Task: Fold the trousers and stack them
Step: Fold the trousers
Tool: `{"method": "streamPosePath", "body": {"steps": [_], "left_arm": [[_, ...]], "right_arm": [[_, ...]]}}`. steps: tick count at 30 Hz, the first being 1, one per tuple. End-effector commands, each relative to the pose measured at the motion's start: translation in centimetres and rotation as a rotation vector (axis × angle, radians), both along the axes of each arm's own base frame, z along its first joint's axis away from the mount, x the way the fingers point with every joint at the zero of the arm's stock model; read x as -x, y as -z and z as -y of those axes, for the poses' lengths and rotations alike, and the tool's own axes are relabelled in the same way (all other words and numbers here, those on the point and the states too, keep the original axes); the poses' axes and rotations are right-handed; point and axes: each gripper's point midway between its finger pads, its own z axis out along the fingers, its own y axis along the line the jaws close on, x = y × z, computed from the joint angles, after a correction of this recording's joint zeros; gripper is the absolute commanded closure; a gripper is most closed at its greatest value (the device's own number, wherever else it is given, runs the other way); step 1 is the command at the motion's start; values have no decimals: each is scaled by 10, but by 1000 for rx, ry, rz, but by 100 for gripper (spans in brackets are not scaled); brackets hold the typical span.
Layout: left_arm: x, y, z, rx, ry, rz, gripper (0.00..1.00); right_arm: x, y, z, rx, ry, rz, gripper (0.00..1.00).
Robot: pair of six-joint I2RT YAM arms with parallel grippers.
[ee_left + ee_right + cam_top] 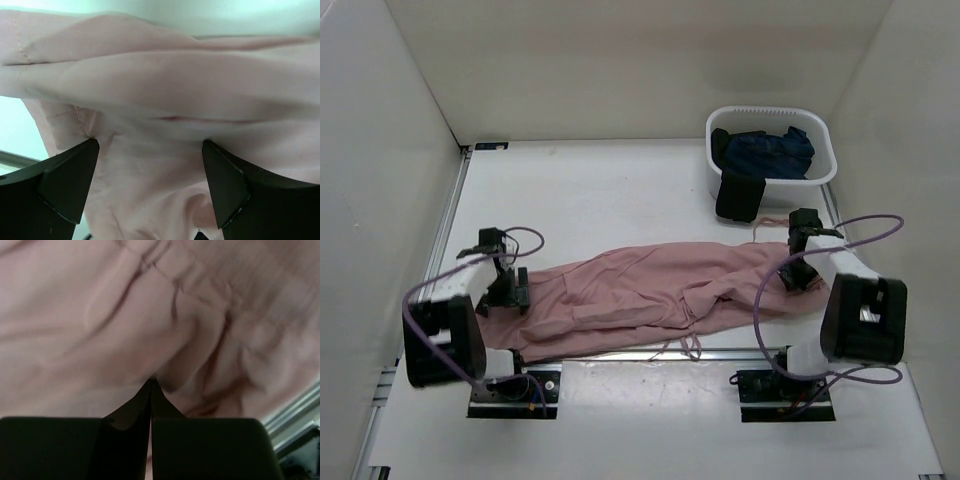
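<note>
Top external view: I see a pair of dusty-pink thin-fabric trousers spread lengthwise across the near half of the white counter, running from my left arm to my right arm. The cloth lies flat but wrinkled, with the gathered waist towards the right. A thin pink drawstring trails off the near edge of the fabric.

My left tool is down at the left end of the trousers. In the left wrist view, the left tool has its jaws spread wide, and the two dark fingers stand well apart with pink folds between and beyond them. It grips nothing.

My right tool is at the right end of the trousers. In the right wrist view, the right tool has its jaws pressed fully together. Creases run out from the tips, so it appears to be pinching a small fold of the pink cloth, though the close, blurred view leaves me unsure how much fabric is caught.

At the far right of the counter sits a white plastic basket holding a dark navy-blue garment. A black cloth hangs over its near rim.
</note>
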Motion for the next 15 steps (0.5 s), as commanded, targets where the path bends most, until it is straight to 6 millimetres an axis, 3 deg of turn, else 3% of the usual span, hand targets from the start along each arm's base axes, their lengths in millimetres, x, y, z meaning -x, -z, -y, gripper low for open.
{"method": "streamPosePath", "body": {"steps": [1, 3, 4, 5, 6, 7, 8, 11, 12, 15], "left_arm": [[-81, 6, -30, -121, -42, 174, 5], [-108, 10, -39, -132, -55, 173, 6], [-143, -8, -47, -155, -63, 244, 7], [-161, -13, -53, -171, -69, 265, 7], [-172, -4, -58, -170, -77, 245, 7], [-204, -24, -65, -191, -86, 315, 7], [-216, -28, -67, -193, -87, 333, 7], [-233, -42, -70, -195, -88, 347, 4], [-227, -39, -67, -181, -82, 318, 4], [-214, -56, -61, -160, -74, 331, 1]], "right_arm": [[-33, 14, 12, 33, 29, 49, 100], [-43, 18, 15, 43, 31, 31, 100], [-56, 10, 20, 52, 52, 45, 100], [-59, 16, 20, 50, 51, 15, 100], [-66, 15, 21, 48, 62, 25, 100], [-74, 13, 22, 48, 63, 28, 100], [-77, 10, 22, 49, 63, 39, 100], [-82, 7, 12, 26, 14, 38, 100], [-83, 3, 7, 35, -41, 36, 100], [-83, -21, -6, 110, -179, 60, 100]]}}
